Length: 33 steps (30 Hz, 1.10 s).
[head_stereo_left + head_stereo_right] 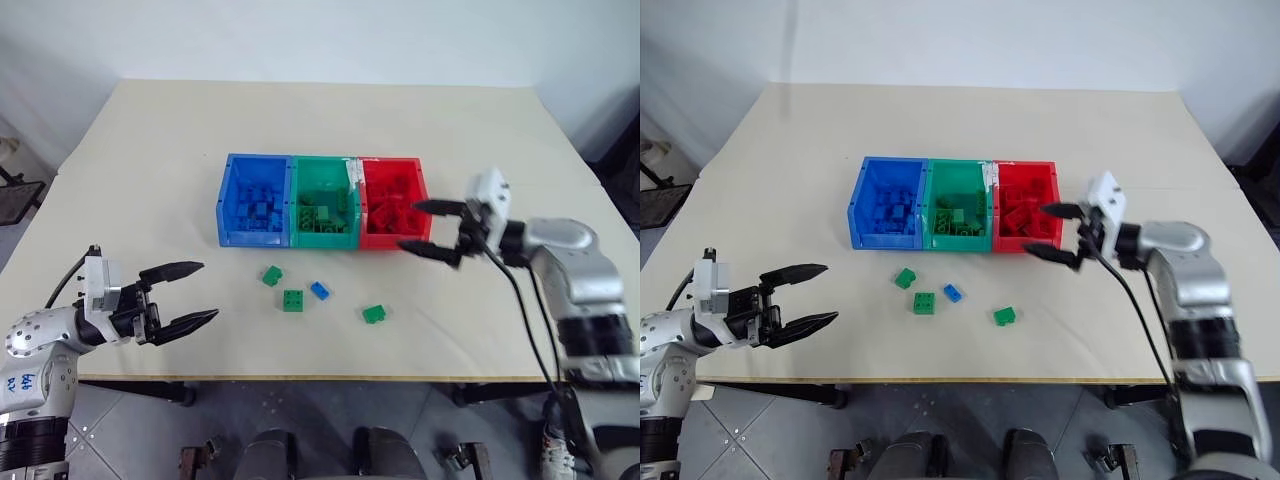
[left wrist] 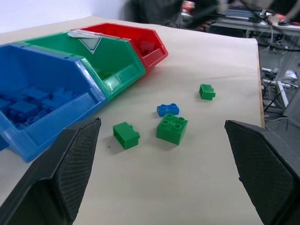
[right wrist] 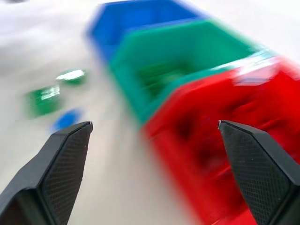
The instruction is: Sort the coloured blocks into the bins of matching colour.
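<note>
1. On the table (image 1: 150, 150), in front of the three joined bins, four loose blocks lie apart from one another: a green block (image 1: 272, 275) nearest the blue bin (image 1: 228, 205), a square green block (image 1: 292, 300), a blue block (image 1: 320, 290) just beside it, and a third green block (image 1: 374, 314) off toward the robot's right.
2. At the outer wall of the red bin (image 1: 392, 165) the right gripper (image 1: 430, 228) hangs with its jaws spread wide and nothing between them; the left gripper (image 1: 185, 293) hovers over the left part of the table, equally wide and empty.
3. Risk one — the right gripper sits so near the red bin that a careless sweep toward the loose blocks could knock the joined row and shift all three bins.
4. Risk two — the blue block and the square green block are near enough that wide jaws closing on one might nudge or trap the other, sending a block to the wrong bin.
5. Risk three — the small bricks could skid away under a finger rather than be gripped.
6. Hard to make out: the right wrist view is smeared, so its blocks are mere blobs. Bricks already inside each bin blend with the walls — their number cannot be told. No loose red block is seen on the table.
</note>
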Available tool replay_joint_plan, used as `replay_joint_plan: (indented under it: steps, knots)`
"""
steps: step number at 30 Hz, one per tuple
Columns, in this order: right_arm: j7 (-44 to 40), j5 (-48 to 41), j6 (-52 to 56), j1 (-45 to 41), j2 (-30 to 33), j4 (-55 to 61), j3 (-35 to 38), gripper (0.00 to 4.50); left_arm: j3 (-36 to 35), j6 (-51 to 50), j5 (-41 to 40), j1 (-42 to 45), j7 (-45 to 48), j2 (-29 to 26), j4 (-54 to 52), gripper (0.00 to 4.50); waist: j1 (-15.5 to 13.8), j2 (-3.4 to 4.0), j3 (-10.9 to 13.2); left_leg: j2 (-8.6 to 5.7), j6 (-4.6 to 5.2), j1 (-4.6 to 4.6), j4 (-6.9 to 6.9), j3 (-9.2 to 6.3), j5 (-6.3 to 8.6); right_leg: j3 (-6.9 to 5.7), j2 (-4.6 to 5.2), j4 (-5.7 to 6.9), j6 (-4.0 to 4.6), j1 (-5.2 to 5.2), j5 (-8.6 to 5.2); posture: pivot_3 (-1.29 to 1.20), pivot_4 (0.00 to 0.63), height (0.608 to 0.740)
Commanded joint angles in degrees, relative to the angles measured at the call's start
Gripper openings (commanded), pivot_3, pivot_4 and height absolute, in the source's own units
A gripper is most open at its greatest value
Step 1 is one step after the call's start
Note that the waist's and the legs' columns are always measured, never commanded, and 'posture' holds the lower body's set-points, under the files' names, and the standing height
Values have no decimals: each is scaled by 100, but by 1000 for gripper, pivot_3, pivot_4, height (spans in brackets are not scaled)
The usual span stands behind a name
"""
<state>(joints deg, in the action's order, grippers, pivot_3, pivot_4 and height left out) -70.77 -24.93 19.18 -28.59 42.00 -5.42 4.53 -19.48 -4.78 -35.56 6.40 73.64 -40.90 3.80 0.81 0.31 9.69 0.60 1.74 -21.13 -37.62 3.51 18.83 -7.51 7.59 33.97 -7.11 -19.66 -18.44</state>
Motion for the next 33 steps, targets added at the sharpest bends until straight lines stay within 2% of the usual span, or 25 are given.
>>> replay_joint_plan:
  steps: [1,7,12,16,22,30,33]
  knots:
    - [-422,-371,-1,805,559,634,642,4476,-35,83,3,96,137,-74,121,4500,-30,0,0,0,0,1,0,3,0,0,-1,-3,0,2,0,0,150,740]
    - [-871,-341,-311,2108,1343,750,1404,4476,-68,162,38,191,323,-179,388,4500,-74,0,0,3,1,6,0,19,1,0,-1,-11,0,2,0,0,150,740]
    - [-1082,-309,-517,2737,1679,756,1720,4476,-58,196,53,267,393,-192,527,4500,-71,0,0,6,2,9,-1,18,1,2,3,-13,0,6,0,0,150,740]
    - [-907,-78,-567,2624,1607,1166,1137,4476,5,210,59,263,365,-115,459,4500,-54,0,0,11,0,11,-1,24,2,2,5,-14,0,4,0,0,150,740]
    - [-313,367,-431,1647,839,1343,-141,4476,-79,89,-54,79,156,-44,49,4500,-57,-1,0,14,-4,9,-6,19,4,11,8,-14,0,3,0,0,150,740]
    - [211,1359,-865,507,-128,237,-1369,4476,-334,-1,-180,-430,-173,13,-553,4500,-54,-1,0,9,-4,2,-14,6,4,9,8,-10,0,3,0,0,150,740]
    - [179,1604,-1204,385,-285,-53,-1608,4476,-452,-18,-218,-656,-270,33,-740,4500,-60,1,0,11,-4,2,-13,5,5,8,6,-8,1,2,0,0,150,740]
